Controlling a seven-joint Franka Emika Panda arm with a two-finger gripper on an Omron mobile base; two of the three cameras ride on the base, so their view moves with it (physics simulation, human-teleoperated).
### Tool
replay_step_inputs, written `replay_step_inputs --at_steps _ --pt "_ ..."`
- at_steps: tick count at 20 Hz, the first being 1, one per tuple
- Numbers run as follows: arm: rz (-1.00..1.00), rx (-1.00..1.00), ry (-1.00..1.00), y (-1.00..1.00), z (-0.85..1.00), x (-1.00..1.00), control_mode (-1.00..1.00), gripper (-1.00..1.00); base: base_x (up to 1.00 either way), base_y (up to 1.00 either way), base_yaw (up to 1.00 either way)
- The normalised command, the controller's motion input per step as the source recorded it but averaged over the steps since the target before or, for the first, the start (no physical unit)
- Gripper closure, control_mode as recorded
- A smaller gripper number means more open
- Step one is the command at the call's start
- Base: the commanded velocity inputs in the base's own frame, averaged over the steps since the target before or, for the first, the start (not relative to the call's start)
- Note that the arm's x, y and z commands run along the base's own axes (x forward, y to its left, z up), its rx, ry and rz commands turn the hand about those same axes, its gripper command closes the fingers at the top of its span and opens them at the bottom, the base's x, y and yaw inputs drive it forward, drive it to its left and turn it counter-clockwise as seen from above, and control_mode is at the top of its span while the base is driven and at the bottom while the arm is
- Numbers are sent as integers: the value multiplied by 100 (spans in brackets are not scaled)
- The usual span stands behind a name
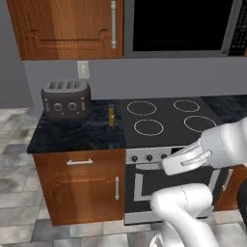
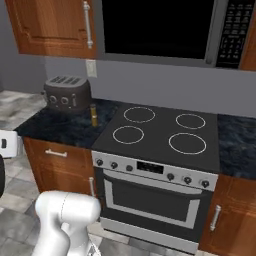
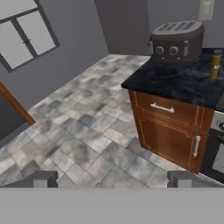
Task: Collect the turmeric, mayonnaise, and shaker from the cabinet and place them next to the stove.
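The turmeric (image 1: 111, 116) (image 2: 93, 115) (image 3: 215, 64), a slim olive-yellow bottle with a dark cap, stands upright on the dark counter just left of the stove (image 1: 166, 119) (image 2: 162, 135). My gripper (image 3: 113, 178) is open and empty, its two fingertips (image 3: 43, 178) far apart. It hangs out in front of the counter, well away from the bottle, looking across the tiled floor. The wall cabinet (image 1: 67, 29) (image 2: 50, 25) above the toaster has its door shut. The mayonnaise and the shaker are out of view.
A dark toaster (image 1: 66, 98) (image 2: 66, 92) (image 3: 177, 41) stands at the back of the counter, left of the bottle. A black microwave (image 1: 181, 26) (image 2: 160, 27) hangs over the stove. Wooden base cabinets (image 3: 168, 127) sit below the counter. A window (image 3: 24, 35) is on the left wall.
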Motion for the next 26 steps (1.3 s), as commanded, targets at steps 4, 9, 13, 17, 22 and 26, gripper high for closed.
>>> replay_step_inputs --at_steps 4,9,13,17,22,26 --pt "0 0 0 0 0 0 100 -100 -72 90 -3" --pt "0 0 0 0 0 0 100 -100 -51 100 21" --pt "0 0 0 0 0 0 100 -100 -40 99 39" --pt "0 0 0 0 0 0 100 -100 -36 89 44" --pt "0 0 0 0 0 0 100 -100 -22 72 46" --pt "0 0 0 0 0 0 100 -100 -3 48 50"
